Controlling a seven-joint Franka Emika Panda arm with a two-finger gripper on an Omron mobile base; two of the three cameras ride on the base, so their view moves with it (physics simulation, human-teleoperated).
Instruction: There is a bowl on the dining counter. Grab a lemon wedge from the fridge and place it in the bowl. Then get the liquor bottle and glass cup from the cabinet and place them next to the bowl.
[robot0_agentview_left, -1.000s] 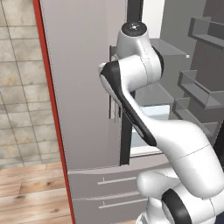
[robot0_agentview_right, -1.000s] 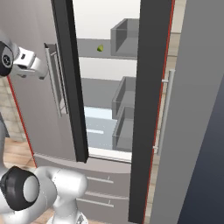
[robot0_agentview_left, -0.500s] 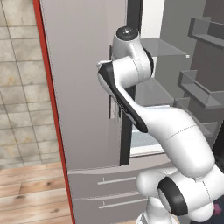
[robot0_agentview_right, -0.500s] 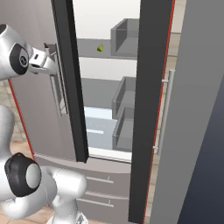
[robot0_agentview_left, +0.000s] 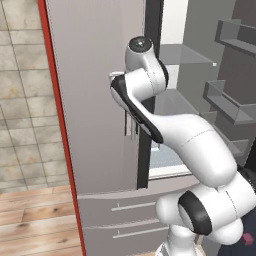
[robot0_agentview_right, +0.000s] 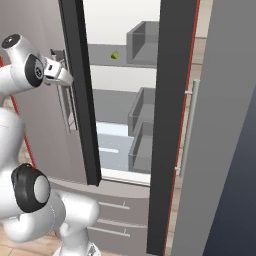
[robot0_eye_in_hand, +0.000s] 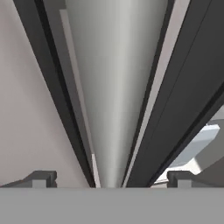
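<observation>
While the fingers (robot0_eye_in_hand: 111, 178) stand spread and empty beside the fridge (robot0_agentview_right: 90, 120) door handle, the lemon wedge (robot0_agentview_right: 114, 55) sits on an upper shelf at about eleven o'clock, likely light, slick and squashy, best pinched across its flat flanks.

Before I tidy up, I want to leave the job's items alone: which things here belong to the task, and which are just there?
Belong to the job:
- fridge, only the right door open
- lemon wedge, on an upper shelf inside
- gripper, open, close to the fridge door's handle

Just there:
- door bins
- lower drawers
- tiled wall
- wooden floor
</observation>
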